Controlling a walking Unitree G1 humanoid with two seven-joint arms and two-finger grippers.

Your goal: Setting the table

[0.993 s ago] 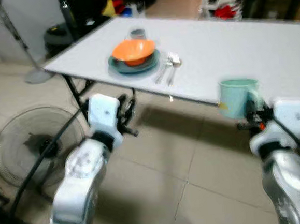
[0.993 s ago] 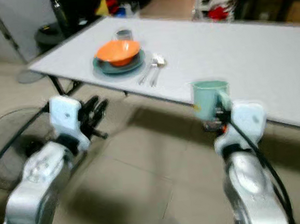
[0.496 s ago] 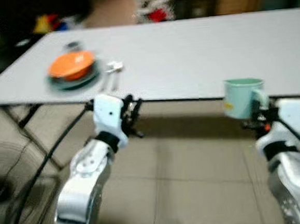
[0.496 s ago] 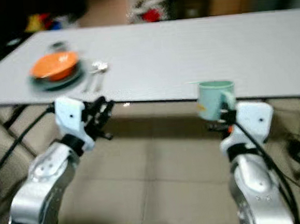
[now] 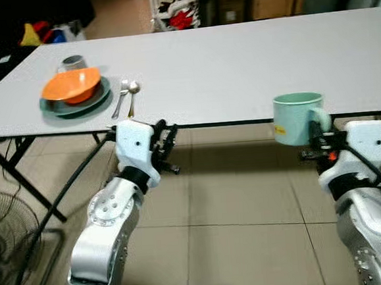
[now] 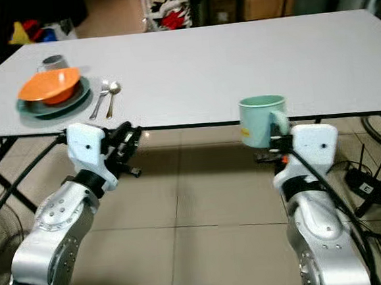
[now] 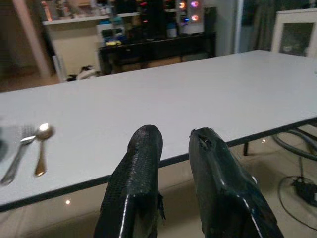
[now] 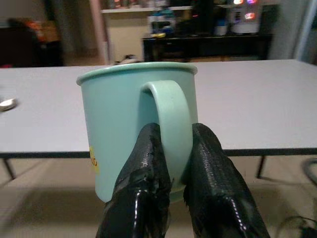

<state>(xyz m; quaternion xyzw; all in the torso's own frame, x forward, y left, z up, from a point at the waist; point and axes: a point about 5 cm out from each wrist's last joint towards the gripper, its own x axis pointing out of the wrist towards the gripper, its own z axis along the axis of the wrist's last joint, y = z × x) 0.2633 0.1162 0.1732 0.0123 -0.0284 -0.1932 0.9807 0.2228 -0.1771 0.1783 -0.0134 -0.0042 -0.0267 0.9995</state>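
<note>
Right gripper: its 2 black fingers are clamped on the handle of the mint-green mug, one finger on each side of the handle loop.
Mug position: upright, held in the air just off the near edge of the white table, well above tabletop height, over the tiled floor. It is not resting on the table.
Mug detail: a small yellow mark sits low on its side.
Left gripper: raised in front of the table's near edge, holding nothing; the 2 fingers lie side by side with just a narrow gap between them.
Place setting: at the far left of the table, an orange bowl tilts on a grey-green plate.
Cutlery: a fork and a spoon lie side by side just to the right of the plate.
Small cup: grey, standing just behind the bowl.
Gap: the mug is well apart from the place setting, far along the table to the right.
Floor extras: a fan stands at the left, and cables lie at the right.
</note>
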